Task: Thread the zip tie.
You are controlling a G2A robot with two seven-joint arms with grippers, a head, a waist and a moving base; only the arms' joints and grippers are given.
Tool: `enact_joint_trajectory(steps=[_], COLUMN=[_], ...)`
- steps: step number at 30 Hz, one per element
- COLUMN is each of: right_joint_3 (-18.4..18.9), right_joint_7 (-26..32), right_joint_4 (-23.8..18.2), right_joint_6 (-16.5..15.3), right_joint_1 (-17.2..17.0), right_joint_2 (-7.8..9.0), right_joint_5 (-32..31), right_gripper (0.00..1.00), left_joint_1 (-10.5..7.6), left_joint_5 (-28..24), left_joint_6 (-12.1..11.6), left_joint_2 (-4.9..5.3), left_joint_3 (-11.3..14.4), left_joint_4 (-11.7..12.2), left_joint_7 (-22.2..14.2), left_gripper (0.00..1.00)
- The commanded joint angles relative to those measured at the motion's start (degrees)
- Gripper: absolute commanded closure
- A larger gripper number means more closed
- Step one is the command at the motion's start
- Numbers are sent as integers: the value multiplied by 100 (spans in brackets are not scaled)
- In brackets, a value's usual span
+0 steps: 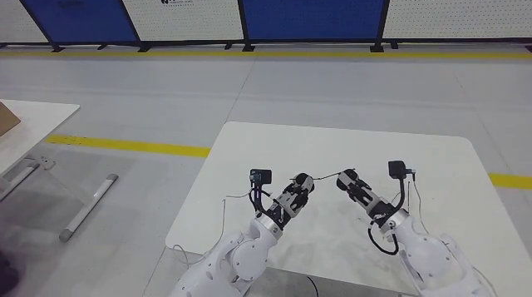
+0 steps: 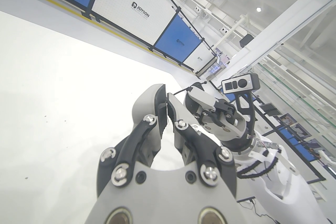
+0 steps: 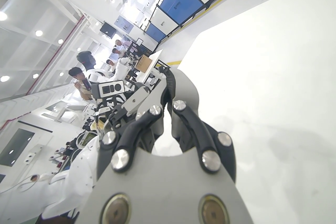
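The left gripper point(image 2: 166, 100) and right gripper point(image 3: 164, 75) each pinch one end of the zip tie point(image 2: 181, 90), likely lining up the threading.

Left end effector point(image 1: 301, 185) and right end effector point(image 1: 346, 180) hang over the near half of the worktop point(image 1: 332, 143), side by side, tips facing, close together. Zip tie point(image 1: 324, 177) spans the gap between them, one end in each. Another table point(image 1: 37, 122) far left across the floor; panels point(image 1: 316, 2) behind.
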Motion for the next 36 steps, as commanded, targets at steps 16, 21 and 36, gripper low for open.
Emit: enact_joint_trajectory(steps=[16, 21, 36], right_joint_3=[135, 155, 76], right_joint_7=[22, 36, 117], right_joint_4=[-77, -78, 12], right_joint_6=[-75, -70, -47], right_joint_1=[-113, -124, -48], right_joint_2=[-28, -40, -100], right_joint_5=[-6, -11, -62], right_gripper=[100, 100, 100], left_joint_1=[0, 0, 0], left_joint_5=[0, 0, 0], left_joint_6=[0, 0, 0], left_joint_2=[0, 0, 0], left_joint_3=[0, 0, 0], left_joint_4=[0, 0, 0], left_joint_7=[0, 0, 0], left_gripper=[100, 100, 100])
